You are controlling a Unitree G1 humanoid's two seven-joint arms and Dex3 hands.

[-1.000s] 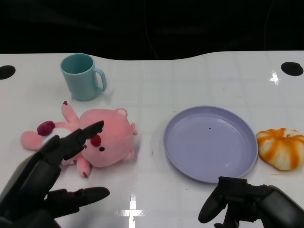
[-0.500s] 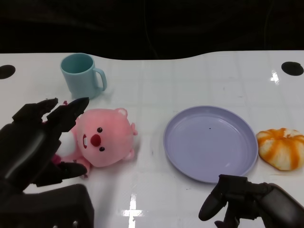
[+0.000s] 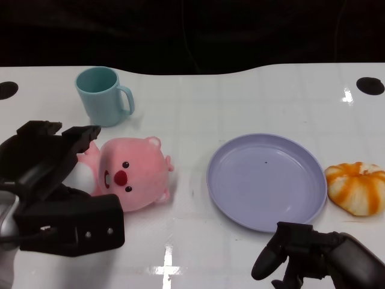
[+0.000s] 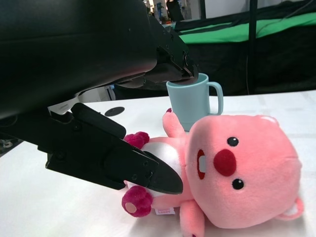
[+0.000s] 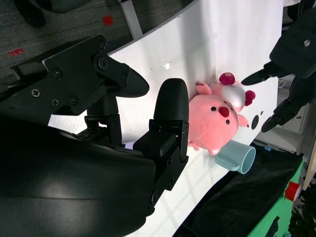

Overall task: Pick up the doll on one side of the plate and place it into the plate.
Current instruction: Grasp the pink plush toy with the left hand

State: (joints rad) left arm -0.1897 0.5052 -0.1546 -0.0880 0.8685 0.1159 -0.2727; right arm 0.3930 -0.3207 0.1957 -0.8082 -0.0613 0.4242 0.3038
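Nearest the robot, at the table's front edge, the right hand (image 3: pixel 313 256) hovers with its fingers curled in on nothing, just short of the purple plate (image 3: pixel 267 180). Across from it, the left hand (image 3: pixel 51 180) is spread wide near the body of the pink doll (image 3: pixel 133 174), fingers (image 4: pixel 123 165) apart (from the wrist camera I cannot tell whether they actually touch the plush). The doll lies on its back on the white table (image 3: pixel 240 102), to the left of the plate and apart from it, its face turned upward and its head toward the plate. On the plate's other side, just beside its rim, rests an orange and white pumpkin toy (image 3: pixel 357 188). Farther back, beyond the doll, a teal mug (image 3: pixel 103 96) stands upright.
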